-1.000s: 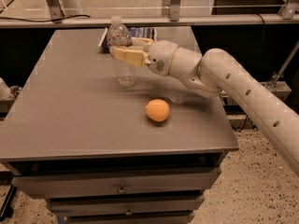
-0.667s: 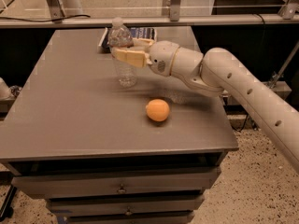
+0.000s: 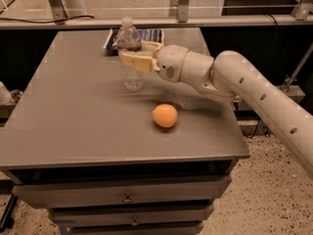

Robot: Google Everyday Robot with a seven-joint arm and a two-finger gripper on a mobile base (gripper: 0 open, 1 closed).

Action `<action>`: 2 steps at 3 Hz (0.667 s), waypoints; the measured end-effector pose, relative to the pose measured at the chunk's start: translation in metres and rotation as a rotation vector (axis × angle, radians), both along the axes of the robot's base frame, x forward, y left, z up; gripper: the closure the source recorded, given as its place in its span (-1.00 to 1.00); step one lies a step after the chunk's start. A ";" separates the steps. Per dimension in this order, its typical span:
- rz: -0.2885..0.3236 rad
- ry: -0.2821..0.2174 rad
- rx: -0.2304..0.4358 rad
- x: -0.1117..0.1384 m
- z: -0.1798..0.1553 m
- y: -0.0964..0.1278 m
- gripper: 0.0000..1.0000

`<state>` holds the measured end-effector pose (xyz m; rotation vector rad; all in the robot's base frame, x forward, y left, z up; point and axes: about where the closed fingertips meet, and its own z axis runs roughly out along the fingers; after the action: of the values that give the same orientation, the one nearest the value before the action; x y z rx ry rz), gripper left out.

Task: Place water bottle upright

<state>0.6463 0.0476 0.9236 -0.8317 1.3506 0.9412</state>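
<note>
The water bottle (image 3: 133,76) is a clear ribbed bottle with a white cap and a red-and-dark label band near the neck. It stands upright on the grey table (image 3: 68,126), at the back middle, with its base on the tabletop. My gripper (image 3: 132,54) reaches in from the right at the bottle's upper body. One tan finger (image 3: 138,62) crosses in front of the bottle, the other lies behind it. The gripper is opening around the bottle.
An orange ball (image 3: 165,115) lies on the table in front and to the right of the bottle. A dark blue packet (image 3: 149,35) lies at the table's back edge behind the bottle. A rail and posts run behind the table. Drawers sit below the tabletop.
</note>
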 end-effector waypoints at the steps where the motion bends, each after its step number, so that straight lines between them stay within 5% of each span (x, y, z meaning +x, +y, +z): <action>1: 0.000 0.000 -0.012 -0.001 -0.003 -0.001 -0.74; 2: -0.002 0.003 -0.023 -0.002 -0.005 -0.002 -1.00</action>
<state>0.6442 0.0456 0.9186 -0.8464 1.3667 0.9279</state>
